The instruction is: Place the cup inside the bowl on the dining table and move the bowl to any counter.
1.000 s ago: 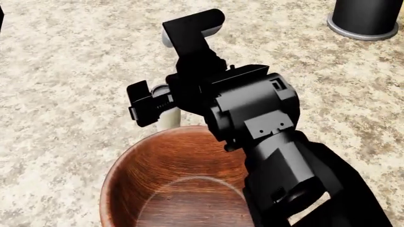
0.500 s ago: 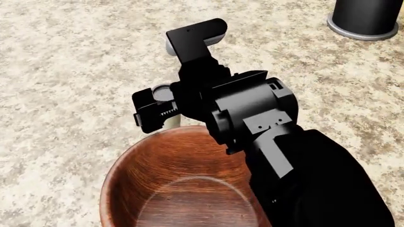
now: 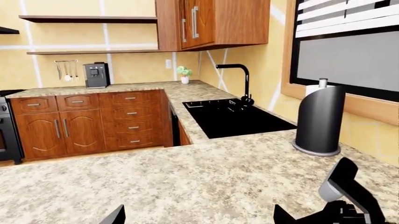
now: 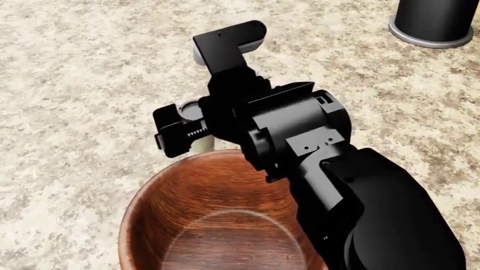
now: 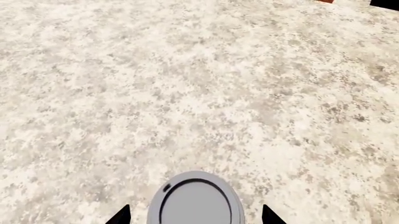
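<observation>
Right gripper (image 4: pixel 197 121) looks open around the upright slim cream-white lidded cup (image 4: pixel 199 144), just beyond the reddish-brown wooden bowl (image 4: pixel 161 208).

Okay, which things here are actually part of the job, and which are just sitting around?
Part of the job:
cup
bowl
dining table
right gripper, around the cup
counter

Just sitting around:
black cylinder
sink
faucet
coffee machine

The right arm (image 4: pixel 322 169) hides most of the cup (image 4: pixel 199 143); the bowl (image 4: pixel 188 214) is cropped at 6 o'clock.
</observation>
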Controlling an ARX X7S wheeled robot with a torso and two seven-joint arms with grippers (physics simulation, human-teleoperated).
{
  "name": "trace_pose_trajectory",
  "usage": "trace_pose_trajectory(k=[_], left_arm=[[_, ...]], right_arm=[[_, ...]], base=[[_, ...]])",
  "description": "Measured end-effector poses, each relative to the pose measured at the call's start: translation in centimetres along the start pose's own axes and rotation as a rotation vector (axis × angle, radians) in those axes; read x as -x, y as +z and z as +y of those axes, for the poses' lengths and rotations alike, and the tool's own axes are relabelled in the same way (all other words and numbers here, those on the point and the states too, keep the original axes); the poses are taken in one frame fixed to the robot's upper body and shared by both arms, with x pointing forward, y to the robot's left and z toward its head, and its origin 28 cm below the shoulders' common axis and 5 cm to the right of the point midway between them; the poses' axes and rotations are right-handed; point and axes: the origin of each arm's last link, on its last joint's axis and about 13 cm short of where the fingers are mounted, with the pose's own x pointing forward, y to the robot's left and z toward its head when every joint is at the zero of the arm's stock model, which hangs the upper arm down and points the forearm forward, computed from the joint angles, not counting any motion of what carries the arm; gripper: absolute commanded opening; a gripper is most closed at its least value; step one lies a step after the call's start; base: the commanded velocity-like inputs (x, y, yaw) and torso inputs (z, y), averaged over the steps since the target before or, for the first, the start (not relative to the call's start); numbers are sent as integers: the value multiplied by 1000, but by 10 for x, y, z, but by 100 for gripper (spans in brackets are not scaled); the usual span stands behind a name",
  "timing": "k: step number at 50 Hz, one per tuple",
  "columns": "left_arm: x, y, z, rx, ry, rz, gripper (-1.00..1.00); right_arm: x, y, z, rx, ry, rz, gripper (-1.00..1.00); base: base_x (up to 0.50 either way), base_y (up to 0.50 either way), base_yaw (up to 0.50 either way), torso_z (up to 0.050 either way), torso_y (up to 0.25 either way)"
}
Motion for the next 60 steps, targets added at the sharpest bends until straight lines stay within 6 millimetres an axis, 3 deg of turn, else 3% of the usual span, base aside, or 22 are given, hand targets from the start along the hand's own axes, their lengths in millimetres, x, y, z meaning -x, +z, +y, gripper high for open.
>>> trace_pose_trajectory(k=[21, 22, 38, 47, 54, 60], left_arm=[[0, 0, 0, 5, -2, 1, 100], [0, 0, 0, 6, -1, 1, 100], [0, 0, 0, 10, 3, 12, 100], [-14, -9, -4, 20, -15, 13, 100], [-19, -12, -5, 20, -20, 17, 100], [-22, -13, -5, 21, -14, 17, 100]], right_arm=[[1, 5, 4, -15, -6, -10, 100], [1, 5, 4, -16, -7, -12, -100], [4, 14, 5, -38, -36, -56, -100], [11, 29, 1, -39, -40, -104, -100], [20, 41, -4, -39, -36, -137, -100], [40, 48, -6, -30, -18, -165, -100]], base=[[0, 0, 0, 3, -40], [0, 0, 0, 0, 0], [0, 0, 0, 0, 0], [0, 0, 0, 0, 0], [0, 0, 0, 0, 0], [0, 0, 0, 0, 0]])
